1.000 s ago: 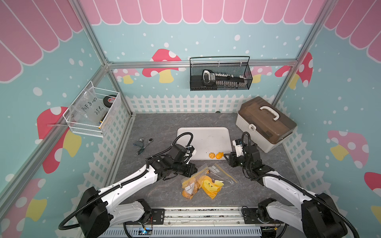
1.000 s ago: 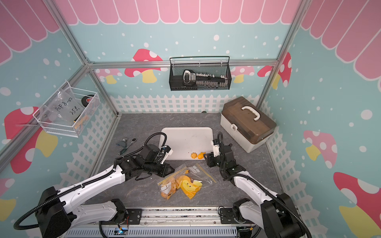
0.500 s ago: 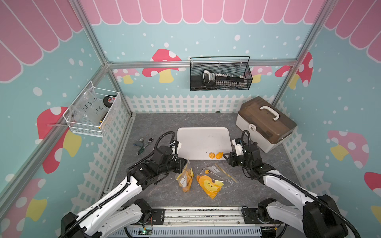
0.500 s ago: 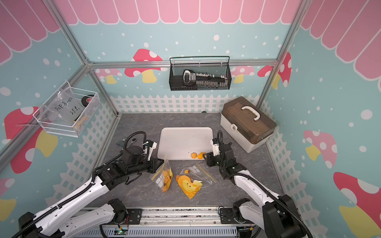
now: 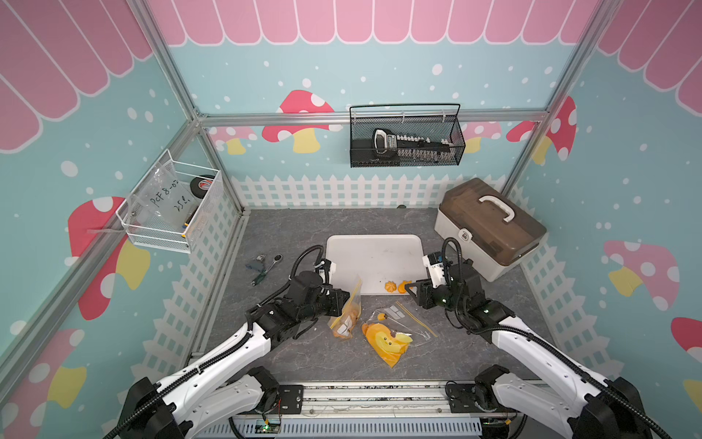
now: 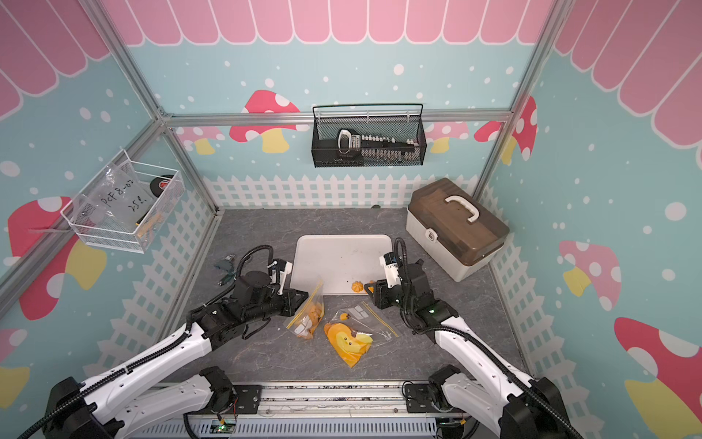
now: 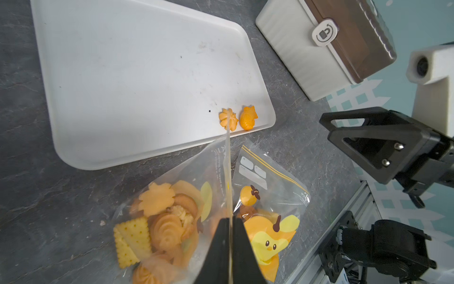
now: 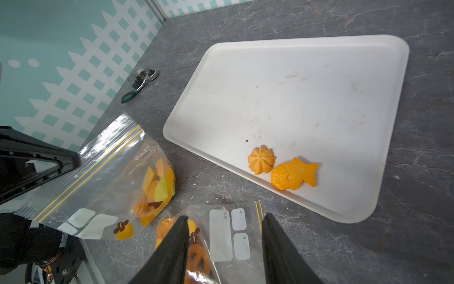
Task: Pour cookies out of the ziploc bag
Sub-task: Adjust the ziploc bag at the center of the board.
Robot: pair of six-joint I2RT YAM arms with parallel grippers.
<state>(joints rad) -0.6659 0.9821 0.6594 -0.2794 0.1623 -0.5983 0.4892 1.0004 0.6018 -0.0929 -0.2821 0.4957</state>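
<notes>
My left gripper (image 7: 230, 221) is shut on the zip edge of a clear ziploc bag (image 7: 172, 214), which hangs above the grey table in front of the white tray (image 5: 374, 258). Several golden cookies (image 7: 162, 221) lie in its lower part. In both top views the ziploc bag (image 5: 347, 317) (image 6: 307, 315) hangs from the left gripper (image 5: 343, 300). Two cookies (image 8: 261, 159) lie at the tray's (image 8: 294, 98) near edge. My right gripper (image 8: 226, 216) hangs open well above the table, beyond a second bag (image 8: 221, 236), flat, with a yellow cartoon face (image 5: 391, 334).
A cream toolbox with a brown lid (image 5: 490, 224) stands to the right of the tray. A small ratchet tool (image 5: 266, 266) lies left of the tray. Wire baskets hang on the left wall (image 5: 171, 205) and the back wall (image 5: 406, 140). A white picket fence rims the table.
The left arm moved slightly toward the tray and raised one bag by its zip edge, apart from the cartoon-face bag. The right arm has hardly moved.
</notes>
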